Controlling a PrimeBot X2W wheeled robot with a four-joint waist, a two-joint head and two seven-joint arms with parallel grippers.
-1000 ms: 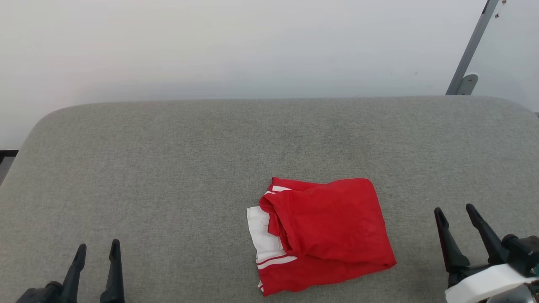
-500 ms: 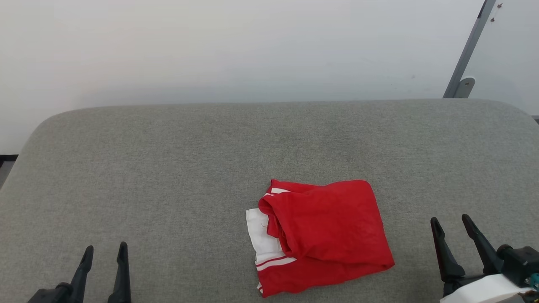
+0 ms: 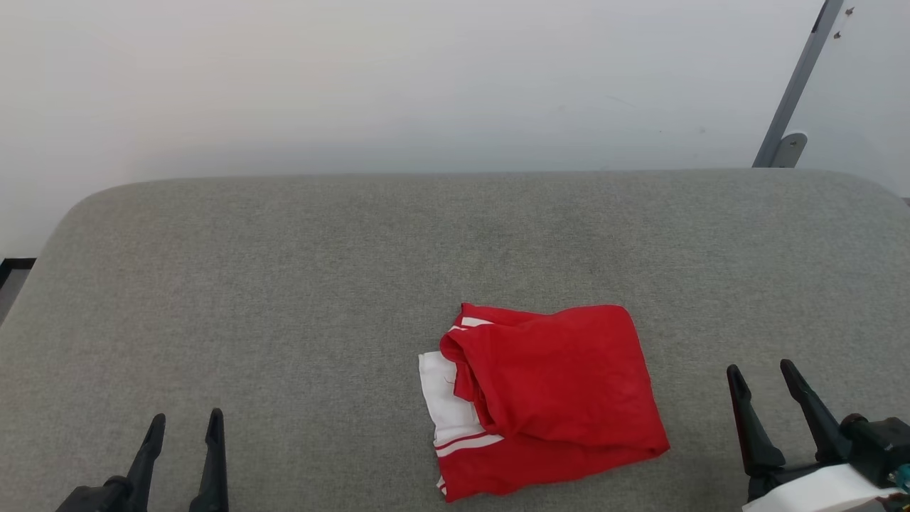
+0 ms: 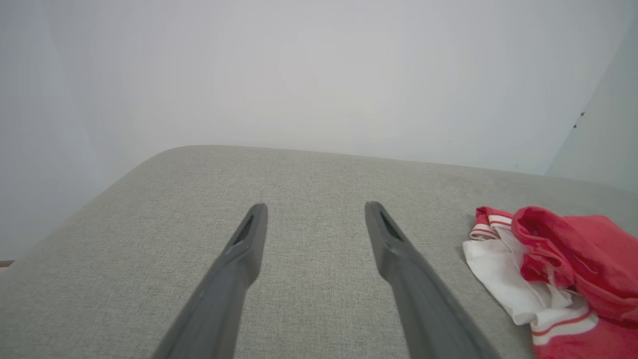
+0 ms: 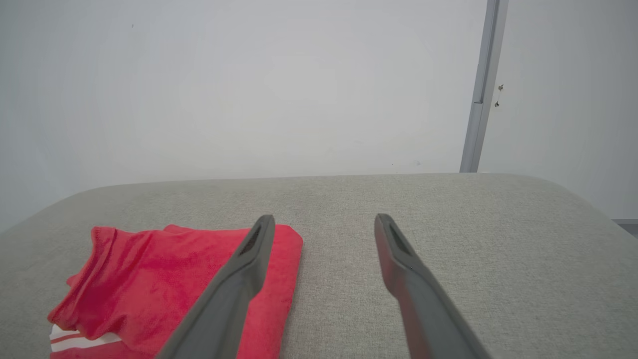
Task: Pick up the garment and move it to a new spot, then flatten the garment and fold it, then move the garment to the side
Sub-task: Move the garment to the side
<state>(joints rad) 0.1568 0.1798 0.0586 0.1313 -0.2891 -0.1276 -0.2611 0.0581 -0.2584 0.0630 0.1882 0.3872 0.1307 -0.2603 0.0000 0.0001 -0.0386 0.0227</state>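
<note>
The garment [image 3: 547, 398] lies folded into a compact red bundle on the grey padded table [image 3: 284, 284], its white sleeve and striped trim showing on the left side. In the left wrist view the garment [image 4: 553, 269] sits to the right of the fingers; in the right wrist view the garment [image 5: 164, 284] sits to the left. My left gripper [image 3: 185, 419] stands open at the lower left, far from the cloth. At the lower right my right gripper [image 3: 762, 371] is open too, a short way right of the bundle. Nothing is between either pair of fingers.
A pale wall [image 3: 426, 78] rises behind the table's rounded far edge. A grey metal post [image 3: 796, 92] with a bracket stands at the back right. Bare grey padding stretches left of and beyond the garment.
My right gripper has drawn back toward the near edge. The left gripper has barely moved. The garment lies where it was; the head view shifted a little.
</note>
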